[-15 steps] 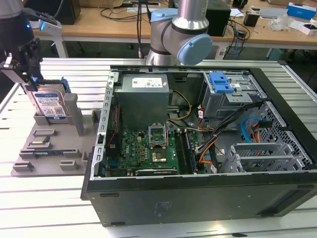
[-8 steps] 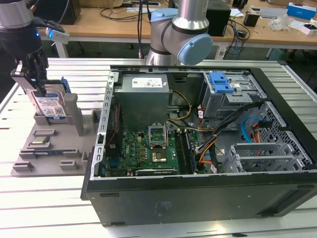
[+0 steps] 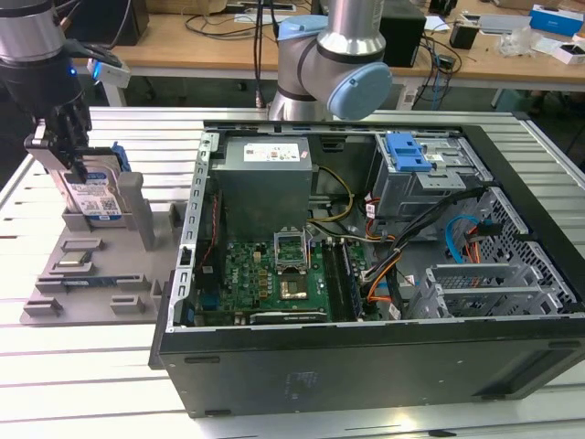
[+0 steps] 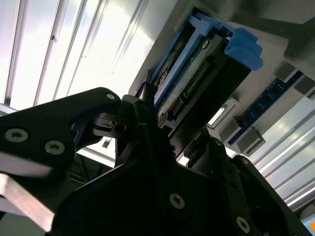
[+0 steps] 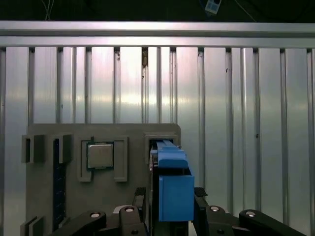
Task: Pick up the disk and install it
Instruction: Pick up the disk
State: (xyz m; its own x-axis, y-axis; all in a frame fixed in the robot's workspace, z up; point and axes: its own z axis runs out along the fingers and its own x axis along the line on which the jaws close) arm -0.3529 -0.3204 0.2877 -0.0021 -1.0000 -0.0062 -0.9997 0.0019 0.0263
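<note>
At tray (image 3: 87, 274), over its upright slot: gripper (image 3: 66, 157), 1, fingers (image 5: 141, 196) part open on either side of disk (image 3: 99, 197), nothing held yet. Disk, 1, upright on edge, lower part seated in slot, blue rail frame between fingers in first wrist view.

Step in hand, by judgement: bringing open fingers into place around disk to grip it. Best done with a straight approach along disk faces and no tilt. Grip centred and firm enough against slip. Snagging of finger on rail the likely fault.

On tray, beside slot: chip (image 5: 100, 155), 1, flat in own pocket. Past chip: dark-blue stick (image 5: 58, 182), 1, probably memory, lying in a groove.

Beyond tray, toward exterior view's right: open case (image 3: 366, 357), 1, touching tray or just beside it, cannot tell which. Inside case, nearer tray: grey box (image 3: 265, 178), 1, with white sticker. Farther from tray: blue latch (image 3: 407, 151), 1, atop drive bay.
</note>
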